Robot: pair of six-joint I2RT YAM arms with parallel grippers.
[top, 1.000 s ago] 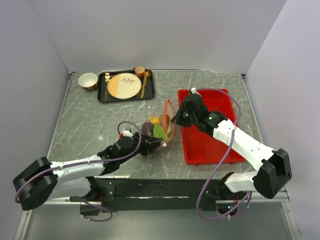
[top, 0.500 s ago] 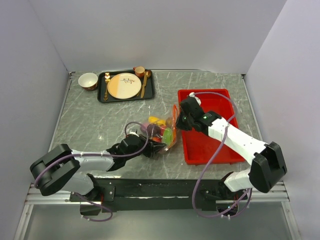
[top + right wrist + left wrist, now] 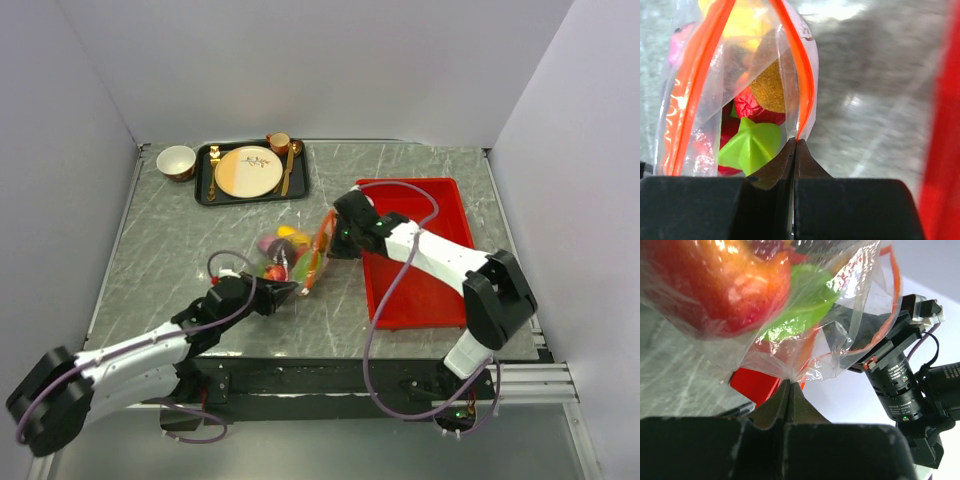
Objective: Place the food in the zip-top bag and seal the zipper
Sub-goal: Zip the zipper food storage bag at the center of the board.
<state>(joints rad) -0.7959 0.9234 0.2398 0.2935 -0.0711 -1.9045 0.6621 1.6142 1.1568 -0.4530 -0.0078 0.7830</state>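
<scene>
Bag (image 3: 290, 262) is slung just beside tray (image 3: 430, 300), low over worktop (image 3: 180, 240), w/ food (image 3: 278, 258) inside. L gripper (image 3: 790, 382) jaws are closed on a fold of plastic at the end away from tray. R gripper (image 3: 795, 142) jaws are pinched on zipper (image 3: 808, 75) at the tray end, prob. to stretch the bag taut for sealing. R wrist view shows the strips apart, mouth unsealed; top view doesn't. L wrist view shows the fold pinch, unclear from above.

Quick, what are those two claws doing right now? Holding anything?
Left gripper: closed, pinching a fold of the bag.
Right gripper: closed on the zipper at the bag's mouth.
</scene>
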